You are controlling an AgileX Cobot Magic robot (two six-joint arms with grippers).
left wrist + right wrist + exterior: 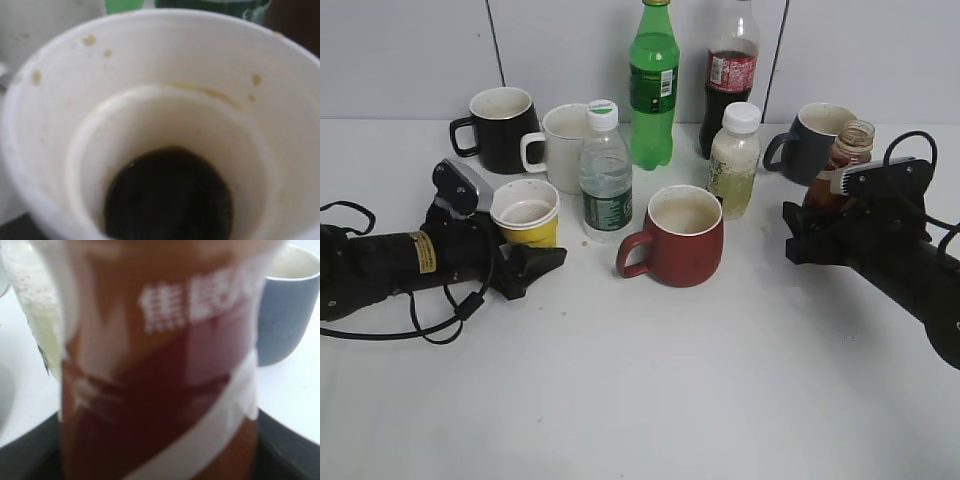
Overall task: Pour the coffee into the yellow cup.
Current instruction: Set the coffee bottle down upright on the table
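The yellow cup stands at the left between the fingers of my left gripper. One finger shows in front of it and the other is hidden behind. The left wrist view looks down into the cup's white inside, with dark brown liquid at the bottom and splashes on the wall. The coffee bottle stands upright at the right with its cap off. Its brown-and-cream label fills the right wrist view. My right gripper is closed around its lower body, with dark fingers at both sides.
A red mug stands in the middle. Behind it are a water bottle, a pale drink bottle, a green bottle and a cola bottle. A black mug, a white mug and a grey-blue mug stand further back.
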